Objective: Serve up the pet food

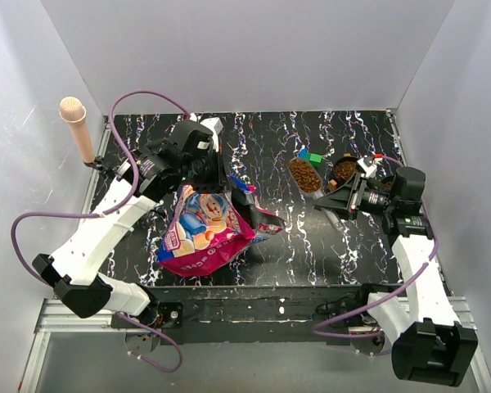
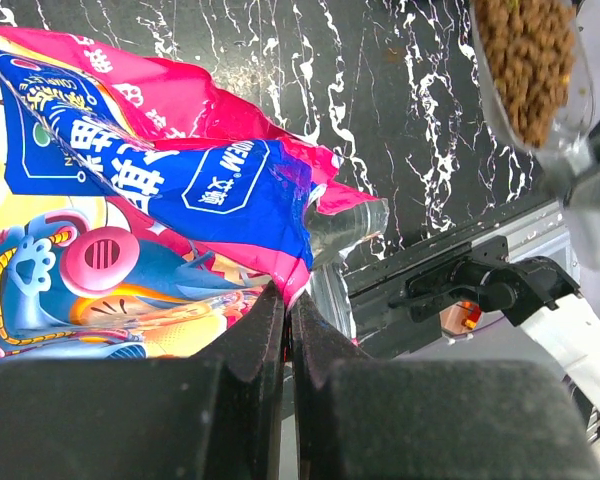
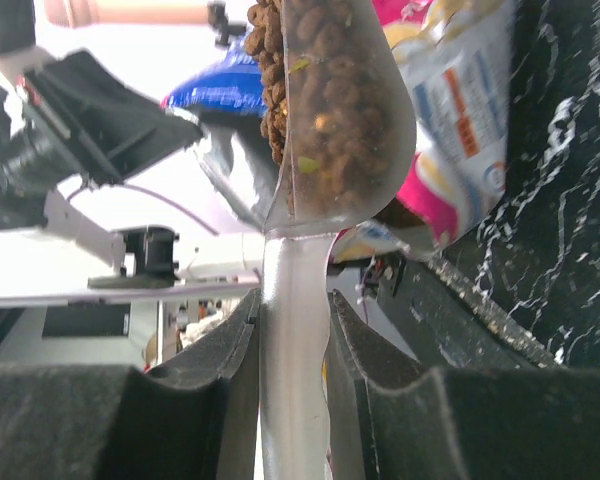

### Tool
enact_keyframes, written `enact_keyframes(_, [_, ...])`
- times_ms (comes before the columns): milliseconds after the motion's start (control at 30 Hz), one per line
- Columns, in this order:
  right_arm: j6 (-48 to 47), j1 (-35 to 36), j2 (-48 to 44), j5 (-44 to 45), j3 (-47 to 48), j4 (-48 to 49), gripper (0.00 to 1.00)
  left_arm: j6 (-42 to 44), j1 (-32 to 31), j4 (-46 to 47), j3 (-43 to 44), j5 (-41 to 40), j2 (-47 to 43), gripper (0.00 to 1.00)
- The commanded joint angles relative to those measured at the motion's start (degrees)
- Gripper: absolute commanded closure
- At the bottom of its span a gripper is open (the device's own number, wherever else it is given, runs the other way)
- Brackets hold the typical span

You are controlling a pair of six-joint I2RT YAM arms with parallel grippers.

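The right gripper (image 3: 292,330) pinches the handle of a clear plastic scoop (image 3: 385,170), held level, I think, so its brown kibble pellets (image 3: 325,100) do not spill, near a small round black bowl (image 1: 344,169). The left gripper (image 2: 287,325), pressed together on the glossy magenta-pink bag (image 2: 130,190), holds its mouth upward.

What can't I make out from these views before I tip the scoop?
How full the bag is: in the top view the left arm overlaps its top, and the left wrist view, past the left hand, shows mostly its outside.
Bowl fill level: in the top view the right hand covers part of it, and neither wrist view shows it.
Scoop handle end: in the right wrist view the bottom edge cuts it off.
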Motion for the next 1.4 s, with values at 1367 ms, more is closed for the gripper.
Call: enact_keyframes(1367, [14.15,-37.06,2.58,26.17,-25.20,40.98,0.99,7.72,0.54,0.44,5.98,5.53,1.00,1.00])
